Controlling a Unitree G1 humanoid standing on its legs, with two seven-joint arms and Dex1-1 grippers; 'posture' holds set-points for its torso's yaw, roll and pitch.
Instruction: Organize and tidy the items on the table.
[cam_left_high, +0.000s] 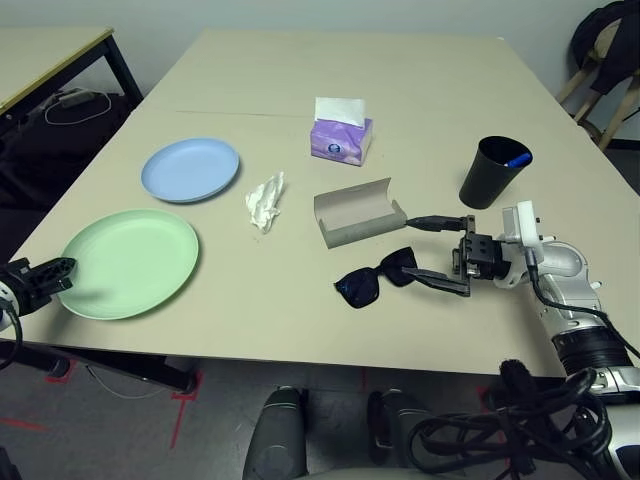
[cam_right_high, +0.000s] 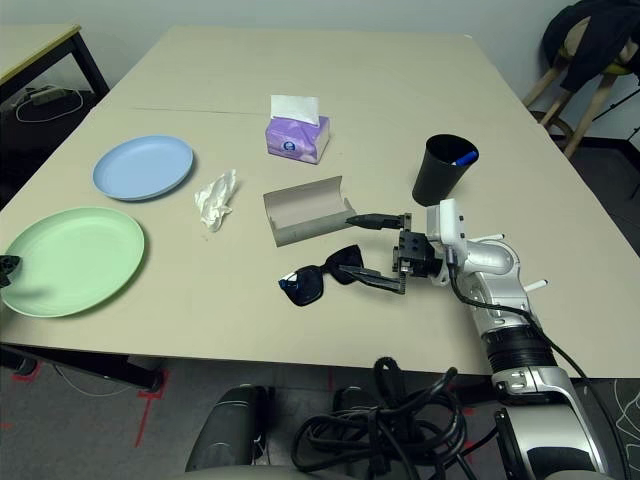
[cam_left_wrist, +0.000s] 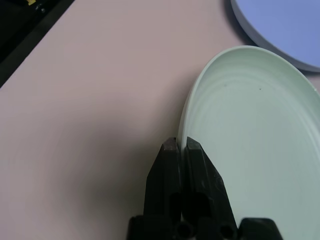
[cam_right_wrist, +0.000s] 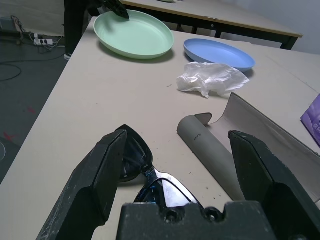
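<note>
Right gripper (cam_left_high: 440, 252) near right, fingers spread wide, level, pointing left, holding nothing. Black sunglasses (cam_left_high: 375, 278) just beside its near finger, on table (cam_left_high: 430, 90). Grey glasses case (cam_left_high: 358, 211) lying open just past far finger. Black cup (cam_left_high: 494, 172) farther right, blue item inside. Crumpled tissue (cam_left_high: 265, 200) left of case; purple tissue box (cam_left_high: 341, 134) beyond. Left gripper (cam_left_wrist: 180, 150) at near-left table edge, fingers pressed together, tips at green plate (cam_left_high: 130, 262) rim; contact unclear. Blue plate (cam_left_high: 190, 169) just beyond green one.
</note>
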